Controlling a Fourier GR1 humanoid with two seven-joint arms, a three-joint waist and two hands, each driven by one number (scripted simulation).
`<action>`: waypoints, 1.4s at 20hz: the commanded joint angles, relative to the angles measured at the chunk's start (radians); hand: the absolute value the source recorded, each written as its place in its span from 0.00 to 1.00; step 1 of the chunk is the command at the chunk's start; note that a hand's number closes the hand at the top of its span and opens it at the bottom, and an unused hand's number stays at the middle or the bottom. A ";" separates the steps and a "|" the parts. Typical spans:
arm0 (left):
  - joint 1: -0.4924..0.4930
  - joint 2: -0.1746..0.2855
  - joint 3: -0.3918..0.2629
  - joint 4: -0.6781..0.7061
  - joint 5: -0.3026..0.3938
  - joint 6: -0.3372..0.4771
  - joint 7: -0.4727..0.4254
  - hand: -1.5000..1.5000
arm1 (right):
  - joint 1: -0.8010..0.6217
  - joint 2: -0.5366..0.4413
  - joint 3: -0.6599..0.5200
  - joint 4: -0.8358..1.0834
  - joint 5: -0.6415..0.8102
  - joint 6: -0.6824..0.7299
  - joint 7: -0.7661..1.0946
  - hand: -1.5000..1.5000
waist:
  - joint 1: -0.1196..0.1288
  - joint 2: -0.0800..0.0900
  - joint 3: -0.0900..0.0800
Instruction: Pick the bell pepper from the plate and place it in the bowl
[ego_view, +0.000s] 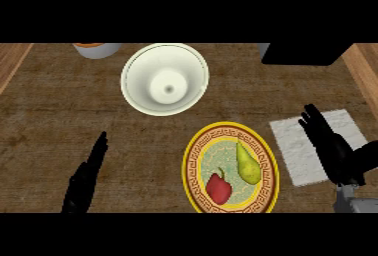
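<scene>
From the head view you see the glossy red bell pepper (218, 188) on the round, yellow-rimmed patterned plate (192, 150), left of your right hand (330, 146), whose fingers are straight and empty. The smooth white round bowl (139, 65) lies ahead-right of your flat, empty left hand (87, 175).

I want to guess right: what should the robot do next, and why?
Probably bring the right robot hand over to the red bell pepper. It lies untouched on the plate beside the pear, and that hand is open and holds nothing.

Pear (249, 165) just beside bell pepper (218, 188), bowl (137, 67) mouth open
</scene>
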 joint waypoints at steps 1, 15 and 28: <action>-0.045 0.002 0.044 0.008 0.036 -0.044 -0.017 0.50 | 0.039 0.087 0.092 -0.108 0.131 -0.159 0.033 1.00 | -0.011 -0.007 0.030; -0.151 -0.065 0.055 -0.093 0.074 -0.014 0.020 0.50 | 0.237 0.306 0.365 -0.324 0.468 -1.106 -0.275 0.00 | -0.060 -0.029 0.034; -0.255 -0.030 0.080 -0.105 0.090 -0.069 0.099 0.50 | 0.659 0.308 0.805 -0.425 0.798 -1.546 -0.120 0.00 | -0.015 0.007 0.025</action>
